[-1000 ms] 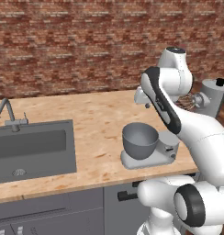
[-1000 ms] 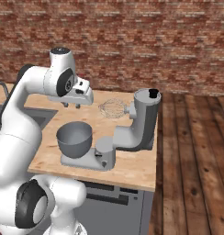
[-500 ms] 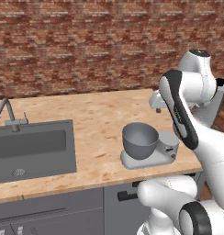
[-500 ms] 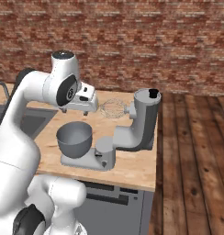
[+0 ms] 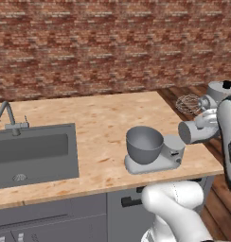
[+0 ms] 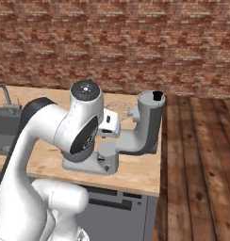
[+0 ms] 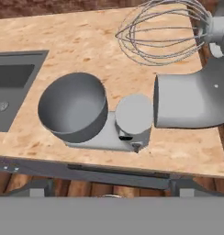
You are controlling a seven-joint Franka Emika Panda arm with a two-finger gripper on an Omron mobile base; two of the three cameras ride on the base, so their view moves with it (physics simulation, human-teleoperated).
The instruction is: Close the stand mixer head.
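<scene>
The stand mixer head [image 6: 149,123] is light grey and tilted up on its hinge, with the small black knob [image 6: 157,96] at its raised end. Its wire whisk [image 7: 164,31] hangs in the air over the counter, well clear of the grey mixing bowl [image 7: 73,106] on the mixer base [image 5: 170,152]. In the hand view the head [image 7: 192,102] bends up at the right, above the round hinge post [image 7: 134,114]. My gripper [image 6: 109,126] is close to the left of the head's lower part. The arm hides its fingers.
The mixer stands near the right front corner of the wooden counter [image 5: 98,127]. A sink [image 5: 32,151] with a faucet [image 5: 8,118] is set in at the left. A brick wall runs behind, and a wooden floor [image 6: 201,164] lies to the right.
My arm has swung right, from above the counter behind the bowl to close beside the mixer head. The head is tilted up as before.
</scene>
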